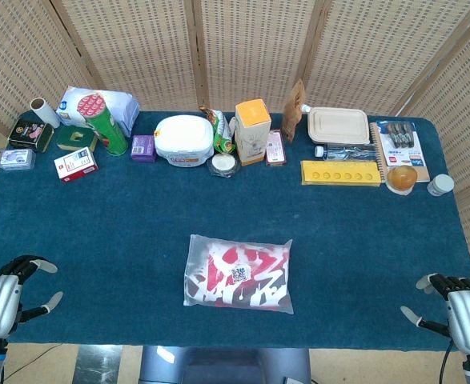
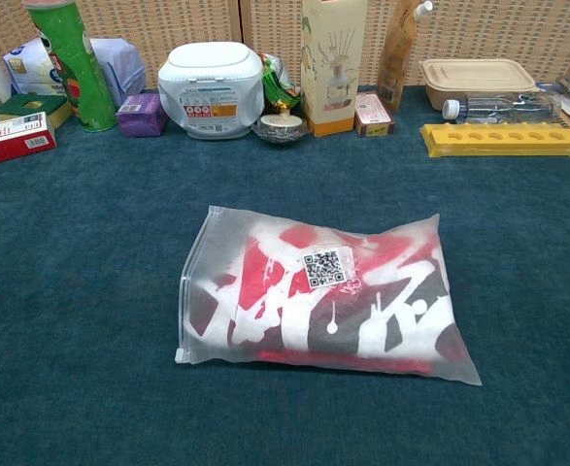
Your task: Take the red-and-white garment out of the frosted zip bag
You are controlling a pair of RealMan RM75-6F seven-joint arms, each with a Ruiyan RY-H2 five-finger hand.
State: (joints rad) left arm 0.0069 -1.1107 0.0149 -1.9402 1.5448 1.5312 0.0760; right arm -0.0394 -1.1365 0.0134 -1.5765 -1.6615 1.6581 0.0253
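Note:
The frosted zip bag (image 1: 239, 273) (image 2: 323, 294) lies flat near the front middle of the blue table, with the red-and-white garment (image 1: 235, 282) (image 2: 362, 311) folded inside it and a QR sticker on top. Its zip edge runs down the bag's left side in the chest view. My left hand (image 1: 9, 294) hovers at the table's front left corner, fingers apart, holding nothing. My right hand (image 1: 455, 308) is at the front right corner, also spread and empty. Both hands are far from the bag and do not show in the chest view.
Along the back edge stand a green tube can (image 1: 106, 124), a white wipes tub (image 1: 184, 140), a tall yellow box (image 1: 252, 130), a beige lidded container (image 1: 339, 126), a yellow tray (image 1: 340, 173), a red-white box (image 1: 76, 165) and small jars (image 1: 439, 185).

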